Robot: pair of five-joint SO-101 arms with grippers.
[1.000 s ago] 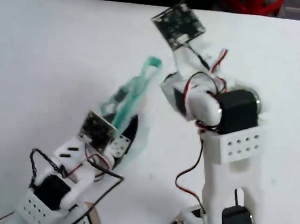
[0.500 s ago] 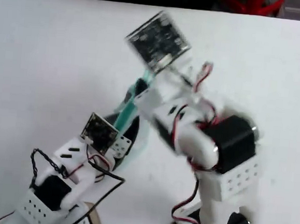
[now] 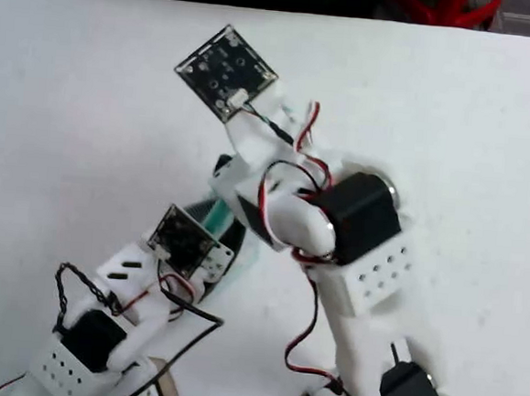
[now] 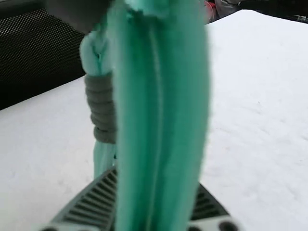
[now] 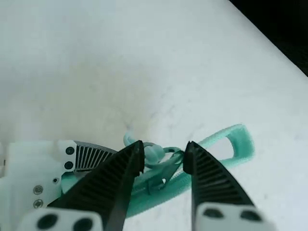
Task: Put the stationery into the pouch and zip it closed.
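The teal pouch (image 4: 159, 120) runs close along the left wrist view, its zip line down the middle and a grey cord wrap (image 4: 101, 108) on one side. My left gripper (image 5: 94, 158) is shut on the pouch's end, with one ribbed finger (image 4: 96, 204) showing on each side of the fabric. My right gripper (image 5: 162, 155) is open just above the pouch. Its two dark fingers stand on either side of the small teal zip pull (image 5: 155, 153). The pouch's loop strap (image 5: 236, 139) sticks out in the air beyond them. From above, a sliver of the pouch (image 3: 216, 217) shows between the two arms.
The white table (image 3: 89, 102) is bare around the arms. The right arm's body (image 3: 354, 233) leans over the pouch and hides most of it from above. Dark clutter lines the table's far edge (image 3: 280, 8).
The right arm has swung left and come over the pouch, covering the strap and most of the fabric in the high view. The left arm has stayed where it was, still holding the pouch.
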